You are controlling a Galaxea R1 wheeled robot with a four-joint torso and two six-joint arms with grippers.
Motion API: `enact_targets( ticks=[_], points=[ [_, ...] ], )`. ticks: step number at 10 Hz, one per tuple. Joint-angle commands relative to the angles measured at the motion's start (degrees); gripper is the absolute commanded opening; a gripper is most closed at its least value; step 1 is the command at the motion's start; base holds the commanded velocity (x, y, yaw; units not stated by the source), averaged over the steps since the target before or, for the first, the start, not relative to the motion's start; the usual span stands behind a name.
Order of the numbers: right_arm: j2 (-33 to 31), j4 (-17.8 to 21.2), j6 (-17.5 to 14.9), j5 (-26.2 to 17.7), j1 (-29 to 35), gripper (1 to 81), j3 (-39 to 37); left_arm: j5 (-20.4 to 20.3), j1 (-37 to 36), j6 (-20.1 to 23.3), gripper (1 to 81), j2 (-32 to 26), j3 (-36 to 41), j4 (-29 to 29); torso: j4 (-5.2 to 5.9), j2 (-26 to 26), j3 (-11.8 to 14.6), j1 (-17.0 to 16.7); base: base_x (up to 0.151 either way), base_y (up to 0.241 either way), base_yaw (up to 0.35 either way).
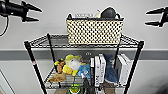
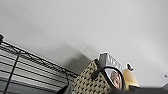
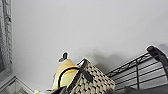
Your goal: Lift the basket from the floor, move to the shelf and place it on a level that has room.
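Note:
The cream chequered basket (image 1: pixel 94 30) with a dark rim stands on the top wire level (image 1: pixel 50 41) of the black shelf (image 1: pixel 32 61), with a dark rounded item and other things inside it. My left gripper (image 1: pixel 37 14) hangs open at the upper left, apart from the basket. My right gripper (image 1: pixel 149 17) hangs open at the upper right, also apart from it. Each wrist view shows one end of the basket (image 2: pixel 90 81) (image 3: pixel 93 82) with its dark handle and a yellow item.
The tier below holds plush toys (image 1: pixel 71 66) and upright white books (image 1: pixel 99 70). A pale wall with a grey band (image 1: pixel 15 54) stands right behind the rack.

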Motion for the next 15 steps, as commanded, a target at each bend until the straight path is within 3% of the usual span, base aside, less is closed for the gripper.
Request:
enact_targets(
  ticks=[1, 4, 9, 11, 15],
  points=[
    [-2.7, -2.9, 1.2, -4.9, 7.5, 81.1, 1.1, 4.7, -8.6, 0.7, 81.1, -4.0, 3.7, 2.0, 0.0, 0.0, 0.0, 0.0, 0.0, 0.0, 0.0],
    [-6.3, -14.9, 9.5, -8.3, 6.9, 81.1, 1.7, 9.1, -8.1, 0.7, 81.1, -9.9, 6.1, 6.9, 0.0, 0.0, 0.0, 0.0, 0.0, 0.0, 0.0],
    [-9.0, -20.2, 10.2, -12.7, 0.8, 81.1, 0.2, 13.7, -5.2, 0.7, 81.1, -14.9, 5.2, 14.1, 0.0, 0.0, 0.0, 0.0, 0.0, 0.0, 0.0],
    [-8.9, -22.2, 10.2, -14.9, -3.1, 81.1, -2.5, 14.8, -0.4, 0.7, 81.1, -16.3, 5.2, 16.2, 0.0, 0.0, 0.0, -0.1, 0.0, 0.0, 0.0],
    [-8.8, -25.5, 10.2, -14.6, -12.7, 81.1, -3.3, 14.1, 10.3, 1.1, 81.1, -19.3, 4.8, 19.3, 0.0, 0.0, 0.1, -0.1, 0.0, 0.0, 0.0]
  ],
)
